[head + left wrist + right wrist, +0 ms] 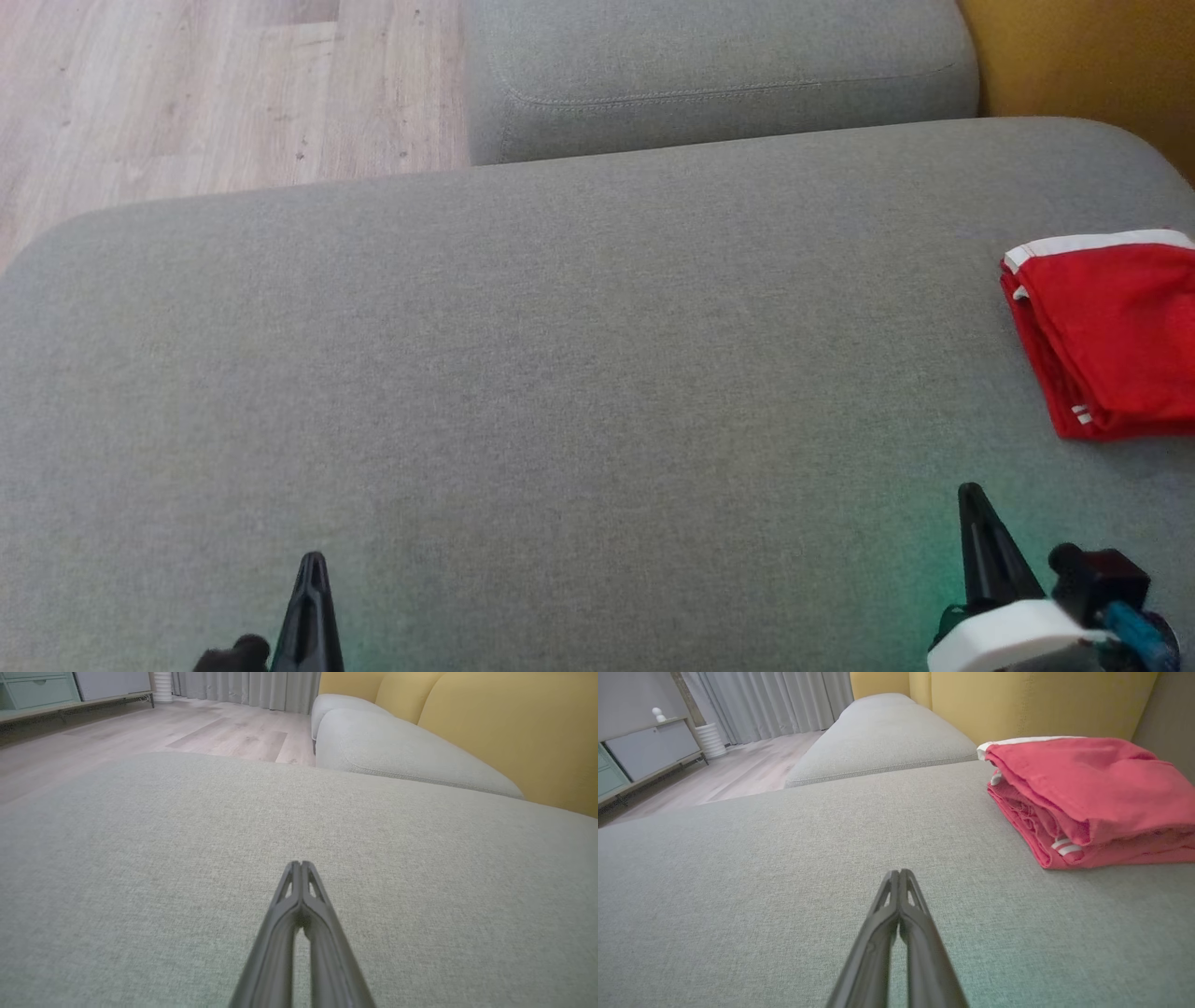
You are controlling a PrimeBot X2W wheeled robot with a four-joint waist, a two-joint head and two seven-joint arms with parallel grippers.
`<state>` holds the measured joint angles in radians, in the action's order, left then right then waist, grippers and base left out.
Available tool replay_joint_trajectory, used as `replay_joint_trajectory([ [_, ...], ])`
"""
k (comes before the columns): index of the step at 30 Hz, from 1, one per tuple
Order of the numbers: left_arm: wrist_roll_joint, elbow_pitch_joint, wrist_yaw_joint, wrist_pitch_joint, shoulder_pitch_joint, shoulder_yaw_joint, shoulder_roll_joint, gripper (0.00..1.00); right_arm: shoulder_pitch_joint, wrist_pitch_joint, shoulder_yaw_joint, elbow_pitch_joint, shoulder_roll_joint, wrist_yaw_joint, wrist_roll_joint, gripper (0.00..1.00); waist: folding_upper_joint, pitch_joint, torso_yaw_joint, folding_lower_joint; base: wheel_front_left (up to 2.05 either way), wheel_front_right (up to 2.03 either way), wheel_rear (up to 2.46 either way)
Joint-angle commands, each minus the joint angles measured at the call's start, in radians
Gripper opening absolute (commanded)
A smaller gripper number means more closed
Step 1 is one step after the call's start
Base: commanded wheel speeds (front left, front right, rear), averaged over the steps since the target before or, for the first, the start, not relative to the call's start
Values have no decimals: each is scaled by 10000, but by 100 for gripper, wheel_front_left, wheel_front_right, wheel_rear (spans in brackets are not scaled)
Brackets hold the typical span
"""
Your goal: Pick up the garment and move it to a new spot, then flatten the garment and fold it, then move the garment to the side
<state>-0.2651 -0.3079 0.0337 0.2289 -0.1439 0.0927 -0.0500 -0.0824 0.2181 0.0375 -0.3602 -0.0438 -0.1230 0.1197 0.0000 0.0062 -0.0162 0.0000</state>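
At the right edge of the sofa seat (pixel 560 327) lies the folded garment (pixel 1111 336). On the left gripper (pixel 313 560) and right gripper (pixel 971 490), the fingers touch, empty.

We see soft, even daylight, a thin shadow under the red garment (pixel 1087 788), a green tint on the seat cushion (pixel 896 532), and warped wrist-view edges.

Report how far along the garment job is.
Done, by the look of it: the red garment lies folded at the right edge of the grey cushion. In hand: nothing; left gripper and right gripper have jaws shut, empty. Left: apparently nothing.
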Motion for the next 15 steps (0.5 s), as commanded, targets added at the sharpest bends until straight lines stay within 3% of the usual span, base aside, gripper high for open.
replay_joint_trajectory([
  [1, -268, 301, -72, -37, 337, -136, -2, 0, 381, -72, 60, 342, -12, -10, 319, 0, 0, 1, 3, 0, 0, 0, 0],
  [15, -1849, 349, -260, -438, 591, -362, -2, 0, 542, -441, 123, 464, -18, -18, 2073, 0, 0, -3, 22, 0, 0, 0, 0],
])
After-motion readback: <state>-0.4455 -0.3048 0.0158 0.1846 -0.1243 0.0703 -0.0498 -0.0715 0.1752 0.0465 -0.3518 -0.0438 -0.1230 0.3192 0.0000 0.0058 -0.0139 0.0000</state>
